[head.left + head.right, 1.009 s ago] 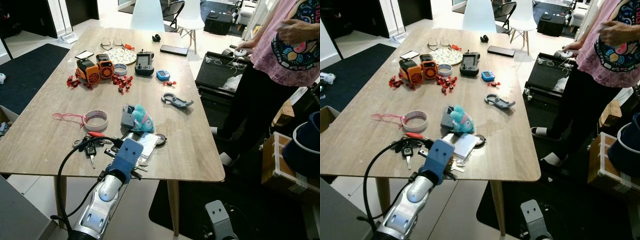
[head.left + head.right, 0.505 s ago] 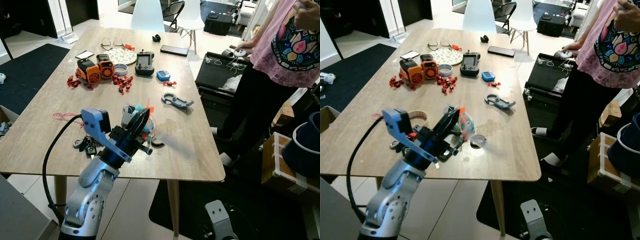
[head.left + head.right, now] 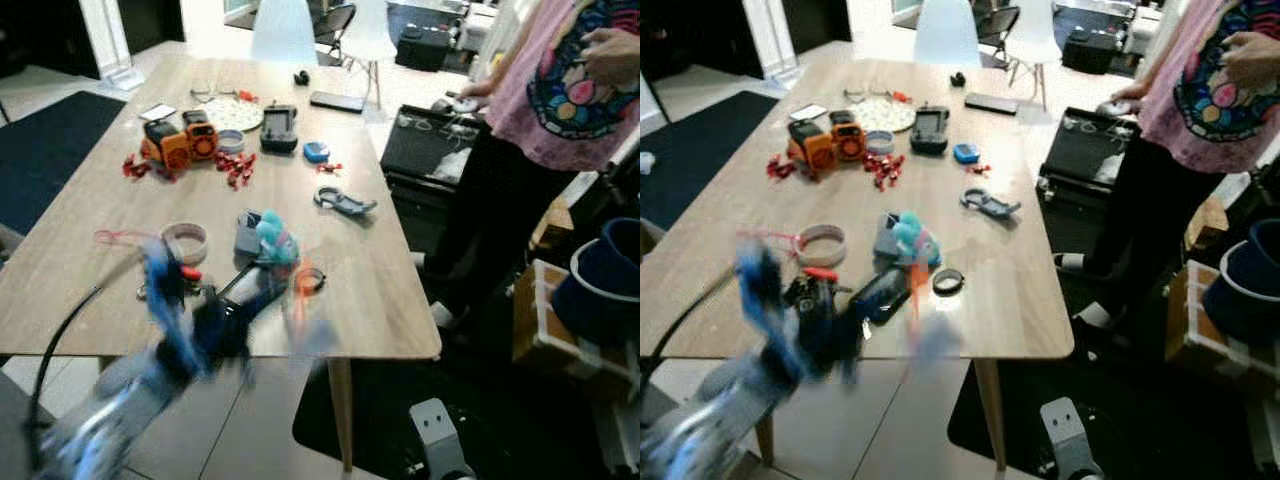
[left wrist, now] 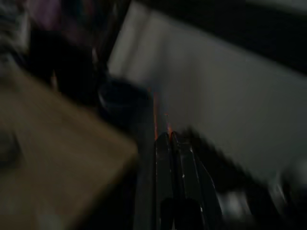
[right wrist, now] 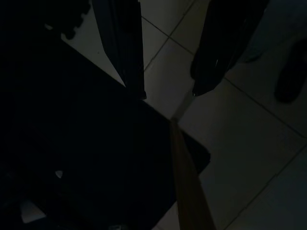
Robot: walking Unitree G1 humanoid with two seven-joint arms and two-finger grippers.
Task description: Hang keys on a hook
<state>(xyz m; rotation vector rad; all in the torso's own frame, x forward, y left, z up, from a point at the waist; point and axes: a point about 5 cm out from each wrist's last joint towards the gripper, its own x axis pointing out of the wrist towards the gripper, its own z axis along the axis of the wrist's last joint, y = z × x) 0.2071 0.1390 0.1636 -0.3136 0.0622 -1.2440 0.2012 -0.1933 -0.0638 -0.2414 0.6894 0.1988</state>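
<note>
Dropped since half a second ago to the lower left of the frame as a blur over the desk's (image 3: 385, 315) near edge: left tool (image 4: 166, 136), clenched, with an orange streak (image 4: 156, 111) at its tips, too smeared to name. Just beyond it, keys (image 3: 810, 291) as a dark bunch on the desk beside a tape roll (image 3: 822, 243). Hanging idle over floor tiles (image 5: 240, 143): right tool (image 5: 168, 92), released.

Two white chairs (image 3: 283, 28), two orange toy robots (image 3: 176, 142), two tape rolls (image 3: 184, 241), one person (image 3: 560, 90).
</note>
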